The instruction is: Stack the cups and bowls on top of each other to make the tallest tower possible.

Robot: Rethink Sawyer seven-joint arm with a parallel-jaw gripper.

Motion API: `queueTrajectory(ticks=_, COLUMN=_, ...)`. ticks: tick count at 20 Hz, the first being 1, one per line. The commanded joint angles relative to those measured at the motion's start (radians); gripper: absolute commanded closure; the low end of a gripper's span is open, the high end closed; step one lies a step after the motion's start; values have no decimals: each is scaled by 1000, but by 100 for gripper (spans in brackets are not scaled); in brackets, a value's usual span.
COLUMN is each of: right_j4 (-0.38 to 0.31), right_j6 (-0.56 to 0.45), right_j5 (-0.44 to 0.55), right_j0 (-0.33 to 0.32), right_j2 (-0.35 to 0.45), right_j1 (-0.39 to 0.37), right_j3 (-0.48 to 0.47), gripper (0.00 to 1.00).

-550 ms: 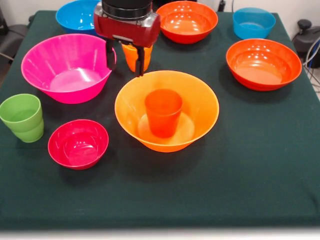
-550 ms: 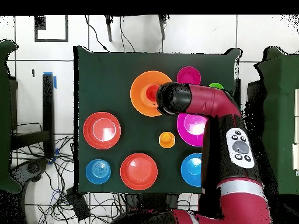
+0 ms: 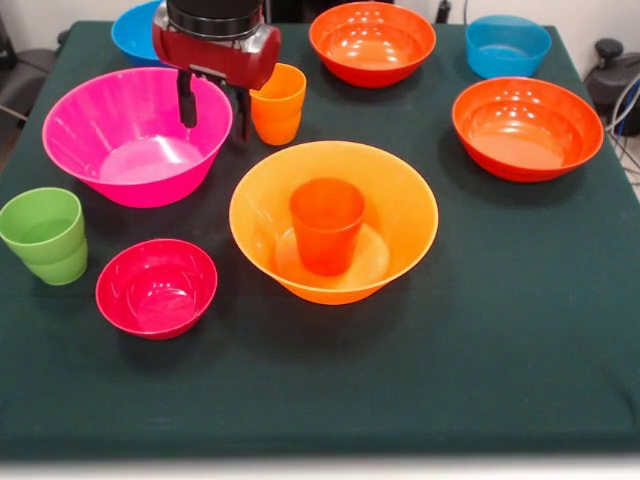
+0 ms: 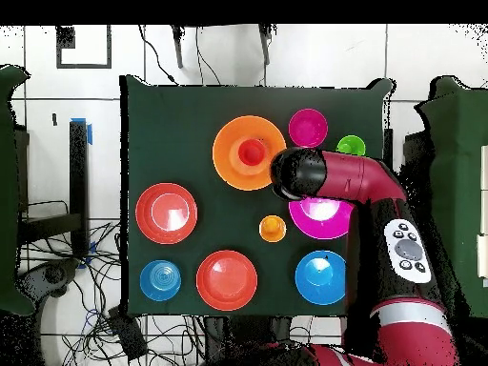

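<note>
The tool hangs with its two fingers apart and empty, above the gap between the pink bowl on the left and the orange cup on the right. Nearer, at the middle of the counter, the widest orange bowl holds a red-orange cup standing upright: the tower. The green cup and crimson bowl sit near left.
</note>
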Motion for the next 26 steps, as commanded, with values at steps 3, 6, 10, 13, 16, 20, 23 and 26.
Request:
queueTrajectory(ticks=3, right_j4=-108, right_j6=-174, right_j5=-29, right_j0=3, right_j2=114, right_j1=43, right_j3=73, gripper=0)
queueTrajectory(ticks=6, right_j4=-120, right_j6=-166, right_j5=-39, right_j0=2, right_j2=115, right_j1=52, right_j3=74, gripper=0)
queueTrajectory(ticks=10, right_j4=-138, right_j6=-158, right_j5=-53, right_j0=-5, right_j2=119, right_j1=64, right_j3=72, gripper=0)
queueTrajectory(ticks=13, right_j4=-148, right_j6=-158, right_j5=-59, right_j0=-13, right_j2=124, right_j1=74, right_j3=65, gripper=0)
queueTrajectory(ticks=16, right_j4=-153, right_j6=-159, right_j5=-61, right_j0=-20, right_j2=131, right_j1=81, right_j3=63, gripper=0)
queueTrajectory(ticks=20, right_j4=-164, right_j6=-163, right_j5=-71, right_j0=-29, right_j2=134, right_j1=88, right_j3=65, gripper=0)
queueTrajectory(ticks=23, right_j4=-165, right_j6=-161, right_j5=-66, right_j0=-28, right_j2=138, right_j1=90, right_j3=59, gripper=0)
queueTrajectory(ticks=26, right_j4=-158, right_j6=-145, right_j5=-72, right_j0=-26, right_j2=148, right_j1=78, right_j3=77, gripper=0)
